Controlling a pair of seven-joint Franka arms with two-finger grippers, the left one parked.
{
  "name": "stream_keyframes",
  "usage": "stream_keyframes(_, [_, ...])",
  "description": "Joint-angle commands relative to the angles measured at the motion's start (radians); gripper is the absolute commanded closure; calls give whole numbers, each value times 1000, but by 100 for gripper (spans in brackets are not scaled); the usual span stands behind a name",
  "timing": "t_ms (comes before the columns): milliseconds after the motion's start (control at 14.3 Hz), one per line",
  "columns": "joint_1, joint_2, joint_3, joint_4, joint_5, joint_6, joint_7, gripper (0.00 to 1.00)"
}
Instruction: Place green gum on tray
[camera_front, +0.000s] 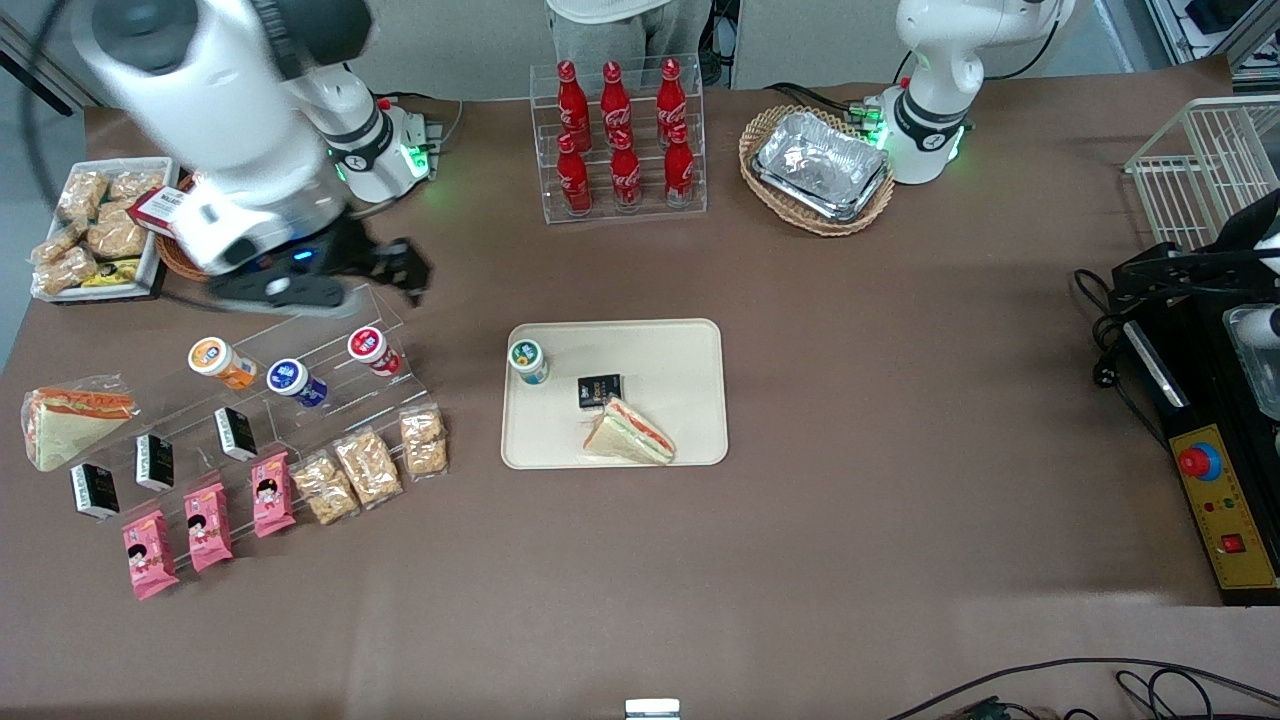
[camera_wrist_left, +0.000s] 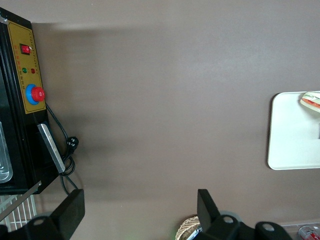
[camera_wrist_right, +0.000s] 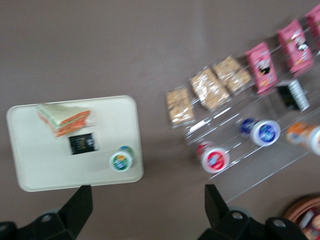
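Observation:
The green gum (camera_front: 527, 360) stands upright on the cream tray (camera_front: 690, 350), at the corner nearest the working arm's end and far from the front camera. It also shows in the right wrist view (camera_wrist_right: 121, 160) on the tray (camera_wrist_right: 30, 150). My right gripper (camera_front: 400, 270) is open and empty, high above the table, over the gap between the tray and the clear acrylic snack rack, apart from the gum. In the right wrist view the gripper (camera_wrist_right: 147, 212) has its jaws spread wide with bare table between them.
A black packet (camera_front: 598, 389) and a wrapped sandwich (camera_front: 630, 433) lie on the tray. The rack holds orange-capped (camera_front: 220, 360), blue-capped (camera_front: 293, 380) and red-capped (camera_front: 373, 349) bottles, plus snack packets. Cola bottles (camera_front: 620, 135) and a foil-tray basket (camera_front: 818, 168) stand farther from the camera.

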Motion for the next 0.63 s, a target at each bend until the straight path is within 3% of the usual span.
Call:
stream_keyframes(0, [-190, -45, 22, -23, 63, -24, -285, 0])
stream_keyframes(279, [-359, -65, 25, -51, 74, -24, -545, 0])
stream_keyframes(558, [-390, -58, 31, -38, 85, -58, -558, 0])
